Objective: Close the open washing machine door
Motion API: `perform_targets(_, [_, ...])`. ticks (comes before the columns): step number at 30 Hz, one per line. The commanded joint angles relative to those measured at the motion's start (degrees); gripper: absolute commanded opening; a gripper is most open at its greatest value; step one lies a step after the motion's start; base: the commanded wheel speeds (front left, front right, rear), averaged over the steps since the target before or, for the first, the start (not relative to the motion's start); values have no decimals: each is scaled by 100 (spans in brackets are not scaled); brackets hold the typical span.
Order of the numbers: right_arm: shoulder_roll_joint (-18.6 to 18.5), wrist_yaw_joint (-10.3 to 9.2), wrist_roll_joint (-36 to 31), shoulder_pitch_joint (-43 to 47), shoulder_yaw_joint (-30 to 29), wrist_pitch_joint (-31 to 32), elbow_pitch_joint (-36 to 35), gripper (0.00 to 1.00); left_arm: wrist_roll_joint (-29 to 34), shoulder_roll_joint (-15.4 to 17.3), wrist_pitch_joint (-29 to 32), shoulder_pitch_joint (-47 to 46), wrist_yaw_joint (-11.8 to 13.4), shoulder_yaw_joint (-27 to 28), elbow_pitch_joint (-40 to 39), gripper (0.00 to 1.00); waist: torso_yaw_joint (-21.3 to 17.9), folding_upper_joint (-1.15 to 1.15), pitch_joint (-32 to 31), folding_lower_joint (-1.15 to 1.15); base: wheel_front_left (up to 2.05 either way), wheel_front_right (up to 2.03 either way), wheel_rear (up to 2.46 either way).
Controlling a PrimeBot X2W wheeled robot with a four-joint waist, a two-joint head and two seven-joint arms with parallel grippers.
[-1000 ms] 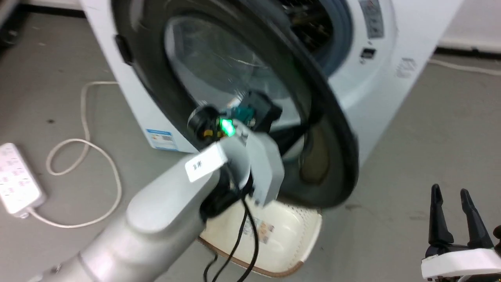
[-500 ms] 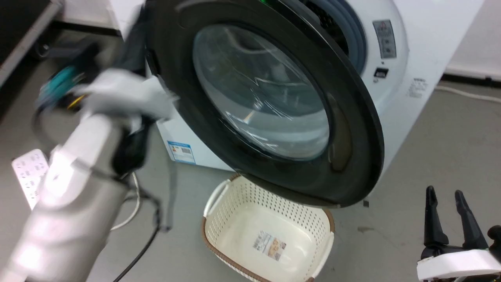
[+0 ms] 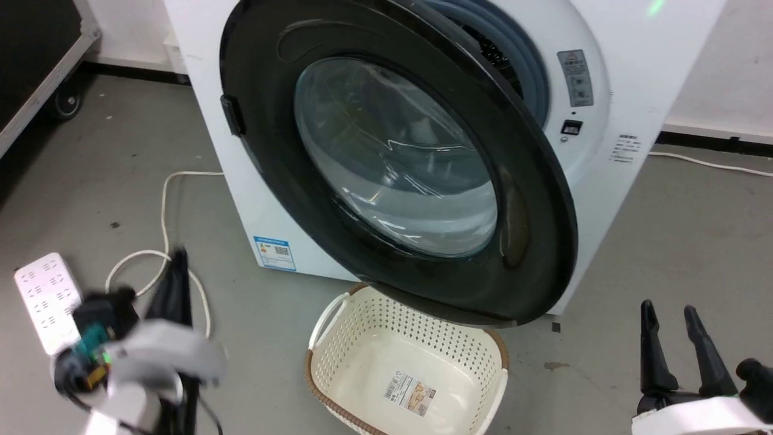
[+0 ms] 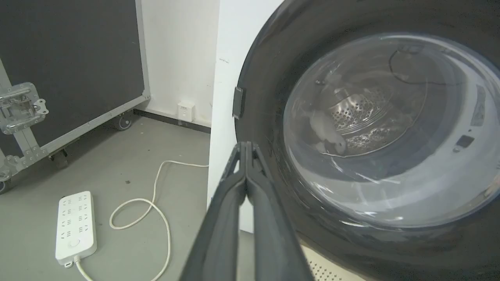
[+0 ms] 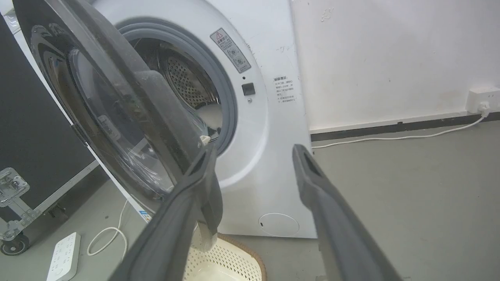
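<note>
The white washing machine [image 3: 628, 78] stands with its door [image 3: 392, 163] ajar. The door's black frame and bulging glass swing out from a hinge on the left, and the right edge stands off the front. Grey gasket and steel drum [image 5: 187, 82] show in the gap behind the door [image 5: 129, 89]. My left gripper [image 3: 175, 284] is blurred, low at the left by the floor and apart from the door. In the left wrist view this gripper [image 4: 246, 146] is shut on nothing, pointing at the door frame [image 4: 265, 97]. My right gripper [image 3: 679, 314] is open at the lower right, and in its wrist view the gripper [image 5: 254, 150] holds nothing.
A cream perforated basket [image 3: 423, 326] sits on the floor right under the door's lower edge. A white power strip [image 3: 45, 299] and its looped cable [image 3: 163, 205] lie left of the machine. A black wheeled case [image 4: 70, 58] stands at far left. Bare grey floor lies to the right.
My left arm has left the door glass, swung out to the left, then dropped to the lower left. The head view has shifted. The right gripper has kept its pose.
</note>
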Motion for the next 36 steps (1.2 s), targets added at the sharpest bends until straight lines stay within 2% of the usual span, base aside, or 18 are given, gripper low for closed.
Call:
perform_targets(1, [-4,6,31,83,18,-24,-3,100,-21,30,26,211,-32,-73,-31,0,-46,0,-16,0,0,0,0])
perform_targets(4, [-4,6,34,118,25,-24,-8,100,-77,38,110,480,-121,-195,-6,0,-90,0,-23,0,0,0,0])
perform_targets(5, [-4,6,34,127,27,-24,-9,100,-102,26,135,539,-166,-237,0,33,-100,0,-23,0,0,0,0])
perform_targets(6, [-4,6,31,133,31,-24,-6,100,-131,10,137,582,-205,-258,-7,79,-108,0,-21,0,0,0,0])
perform_targets(7, [-4,6,27,137,35,-24,-3,100,-135,2,128,609,-211,-260,-15,100,-113,0,-18,0,0,0,0])
perform_targets(8, [-4,6,-2,138,31,-24,2,100,-127,-3,115,627,-220,-263,-30,100,-116,0,-16,0,0,0,0])
perform_targets(9, [-4,6,-50,132,29,-24,7,75,-118,-12,95,640,-240,-257,-59,100,-120,0,-16,0,0,0,0])
perform_targets(10, [-4,6,-107,107,17,-24,-35,10,-91,-18,72,654,-235,-240,-91,100,-122,0,-12,0,0,0,0])
perform_targets(11, [-4,6,-191,82,32,-24,-101,0,-55,-23,51,665,-220,-215,-130,100,-122,0,-2,0,0,0,0])
perform_targets(14, [-4,6,-422,-25,254,-24,-382,0,72,-32,1,702,-169,-89,-300,100,-118,0,47,0,0,0,0])
perform_targets(17, [-4,6,-584,-176,943,62,-477,0,201,-55,-20,736,-133,22,-494,100,-92,0,123,0,0,0,0])
perform_targets(19, [-4,6,-512,-297,1404,439,-318,0,279,-75,-25,735,-124,72,-597,100,-55,0,183,0,0,0,0])
perform_targets(22, [-4,6,-407,-563,1654,829,68,0,399,-129,-29,701,-107,100,-753,100,44,0,290,0,0,0,0])
perform_targets(28, [-4,6,-531,-1226,1387,732,928,0,564,-252,-32,589,-178,172,-939,100,249,0,530,0,0,0,0])
perform_targets(36, [-4,6,-1074,-2034,382,511,1435,0,698,-402,-33,435,-354,208,-988,100,538,0,946,0,0,0,0])
